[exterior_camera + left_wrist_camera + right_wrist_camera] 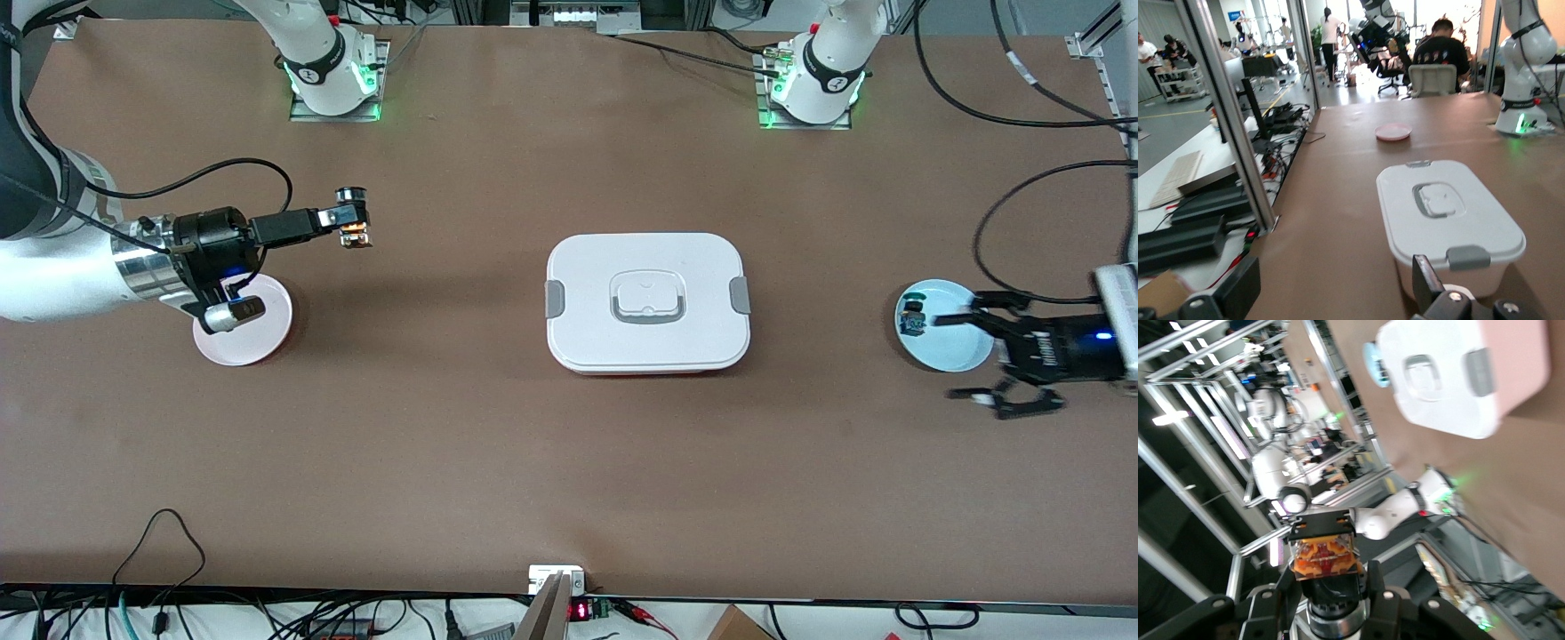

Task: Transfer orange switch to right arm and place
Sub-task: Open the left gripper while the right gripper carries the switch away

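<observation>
The orange switch (355,235) is a small black cylinder with an orange block and a silver end. My right gripper (354,218) is shut on it and holds it in the air over bare table beside the pink plate (267,331). In the right wrist view the switch (1325,555) sits between the two black fingers of the right gripper (1328,590), orange block outward. My left gripper (958,357) is open and empty over the edge of the pale blue plate (942,352). The left wrist view shows the left gripper (1331,288) wide open with nothing in it.
A white lidded box (647,302) stands in the middle of the table, also in the left wrist view (1448,220) and the right wrist view (1451,373). A small blue switch (912,318) lies on the blue plate. Cables trail over the table at both ends.
</observation>
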{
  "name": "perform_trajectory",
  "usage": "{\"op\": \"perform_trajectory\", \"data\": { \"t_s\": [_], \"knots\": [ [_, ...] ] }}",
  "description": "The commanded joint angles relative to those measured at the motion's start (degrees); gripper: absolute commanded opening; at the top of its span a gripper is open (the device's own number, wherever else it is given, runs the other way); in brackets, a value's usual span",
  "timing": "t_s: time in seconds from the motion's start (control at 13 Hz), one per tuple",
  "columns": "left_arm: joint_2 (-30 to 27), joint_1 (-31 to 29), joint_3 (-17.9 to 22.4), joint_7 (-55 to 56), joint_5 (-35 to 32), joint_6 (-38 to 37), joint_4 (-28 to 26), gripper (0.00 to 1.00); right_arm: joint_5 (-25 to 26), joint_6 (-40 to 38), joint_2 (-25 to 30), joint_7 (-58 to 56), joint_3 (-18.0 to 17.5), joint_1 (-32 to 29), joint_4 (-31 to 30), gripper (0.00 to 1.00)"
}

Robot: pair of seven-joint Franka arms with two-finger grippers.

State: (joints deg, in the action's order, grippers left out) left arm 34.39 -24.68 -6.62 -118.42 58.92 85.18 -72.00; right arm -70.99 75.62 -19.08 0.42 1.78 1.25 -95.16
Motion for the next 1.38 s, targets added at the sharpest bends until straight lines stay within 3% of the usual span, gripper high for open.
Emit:
{"op": "perform_trajectory", "data": {
  "t_s": [0.0, 0.31, 0.46, 0.61, 0.84, 1.07, 1.3],
  "knots": [
    [1.6, -0.3, 2.7, 0.9, -8.0, 0.8, 7.2, 1.0, 9.0, -0.5, 0.6, -3.6, -0.5, -2.2, 0.3, 0.0],
    [1.3, 0.2, 3.8, 12.7, -23.5, 3.3, 11.9, 1.0, 30.9, 4.4, 1.8, -11.9, -0.5, -2.0, -0.1, 0.0],
    [0.8, 0.7, 3.5, 16.7, -26.0, 3.3, 13.1, 1.0, 41.8, 7.3, 1.9, -15.7, -0.6, -1.4, -0.8, 0.0],
    [-0.9, 4.5, 6.9, 23.5, -28.8, 4.3, 12.9, 1.0, 52.7, 11.3, 2.2, -22.4, -0.9, -0.9, -2.3, 0.0],
    [-12.5, 12.8, 10.1, 44.9, -40.4, 6.1, 5.0, 1.0, 63.5, 18.0, 3.2, -35.0, -0.9, -1.3, -6.9, 0.0],
    [-25.8, 17.6, 10.1, 70.5, -48.4, 10.0, -9.4, 1.0, 73.4, 26.0, 4.7, -45.5, -0.9, -1.3, -12.4, 0.0],
    [-34.7, 22.0, 10.1, 92.7, -52.6, 11.7, -20.1, 1.0, 79.1, 35.7, 4.7, -55.3, -0.9, -3.1, -16.6, 0.0]
  ]
}}
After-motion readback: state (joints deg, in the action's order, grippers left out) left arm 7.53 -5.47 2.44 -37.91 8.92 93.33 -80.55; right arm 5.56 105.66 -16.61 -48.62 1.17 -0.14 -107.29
